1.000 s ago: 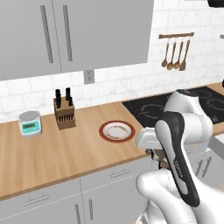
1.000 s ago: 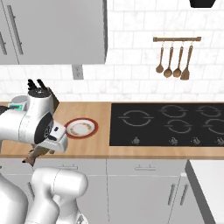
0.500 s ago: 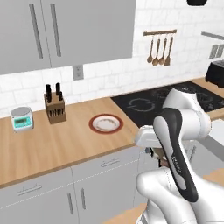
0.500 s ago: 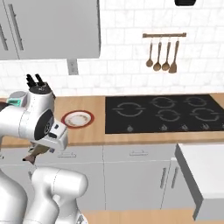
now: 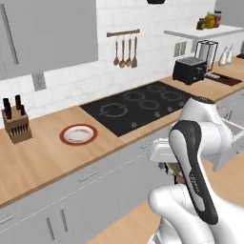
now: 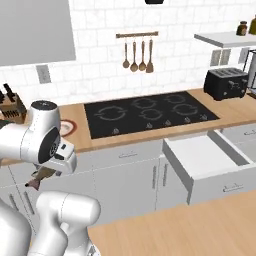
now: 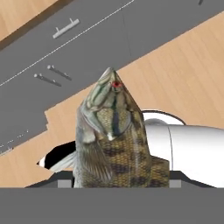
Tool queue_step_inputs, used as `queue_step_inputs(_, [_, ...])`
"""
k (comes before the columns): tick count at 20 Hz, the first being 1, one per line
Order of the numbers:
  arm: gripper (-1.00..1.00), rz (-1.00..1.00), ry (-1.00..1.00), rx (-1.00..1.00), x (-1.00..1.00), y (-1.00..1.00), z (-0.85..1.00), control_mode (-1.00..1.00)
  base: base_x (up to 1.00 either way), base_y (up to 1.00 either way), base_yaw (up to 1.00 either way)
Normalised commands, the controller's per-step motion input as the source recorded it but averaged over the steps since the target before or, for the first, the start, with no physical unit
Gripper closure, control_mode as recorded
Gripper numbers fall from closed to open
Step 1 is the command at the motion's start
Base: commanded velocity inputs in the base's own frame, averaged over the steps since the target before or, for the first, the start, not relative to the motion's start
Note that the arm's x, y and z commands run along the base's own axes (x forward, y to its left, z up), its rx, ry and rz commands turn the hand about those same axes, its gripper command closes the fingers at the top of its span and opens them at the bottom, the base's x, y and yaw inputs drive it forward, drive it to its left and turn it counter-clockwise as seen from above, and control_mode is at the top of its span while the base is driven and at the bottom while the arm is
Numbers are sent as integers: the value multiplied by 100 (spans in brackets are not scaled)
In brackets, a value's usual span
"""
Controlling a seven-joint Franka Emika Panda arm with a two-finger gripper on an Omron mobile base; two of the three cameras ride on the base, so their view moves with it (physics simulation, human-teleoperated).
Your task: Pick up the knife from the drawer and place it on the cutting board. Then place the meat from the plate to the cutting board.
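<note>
The gripper (image 6: pixel 38 181) hangs in front of the grey cabinet fronts (image 5: pixel 71 200), above counter height, and its fingers are closed on the meat (image 7: pixel 114 140). In the hand view the meat is a mottled brown-green fish shape with a red eye; its long axis runs straight out from the fingers, its pointed head leading away from the hand towards the cabinet fronts and the wood floor (image 7: pixel 183 83). In the right base view it shows as a small brownish lump (image 6: pixel 42 176) under the hand.

The plate (image 5: pixel 78 134) lies bare on the wooden counter (image 5: pixel 43 152), between the knife block (image 5: pixel 15 121) and the black cooktop (image 5: pixel 143 105). The drawer (image 6: pixel 210 162) stands pulled out, right of the cooktop, its white inside showing; the knife cannot be made out there. The cutting board (image 5: pixel 225 78) lies far along the counter beyond the black toaster (image 5: pixel 189 70), with something dark and slim on it, too small to tell. Wooden utensils (image 6: pixel 137 54) hang on the tiled wall above the cooktop.
</note>
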Motion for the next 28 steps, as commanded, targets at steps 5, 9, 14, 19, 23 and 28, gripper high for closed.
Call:
queue_step_inputs(5, [100, 0, 0, 0, 0, 0, 0, 100, -7, -9, -52])
queue_step_inputs(9, [100, 0, 0, 0, 0, 0, 0, 100, -10, -13, -54])
queue_step_inputs(14, [100, 0, 0, 0, 0, 0, 0, 100, 0, -15, -60])
queue_step_inputs(19, [100, 0, 0, 0, 0, 0, 0, 100, 0, -14, -60])
queue_step_inputs(23, [100, 0, 0, 0, 0, 0, 0, 100, 0, -22, -59])
queue_step_inputs(28, [100, 0, 0, 0, 0, 0, 0, 100, 0, -28, -58])
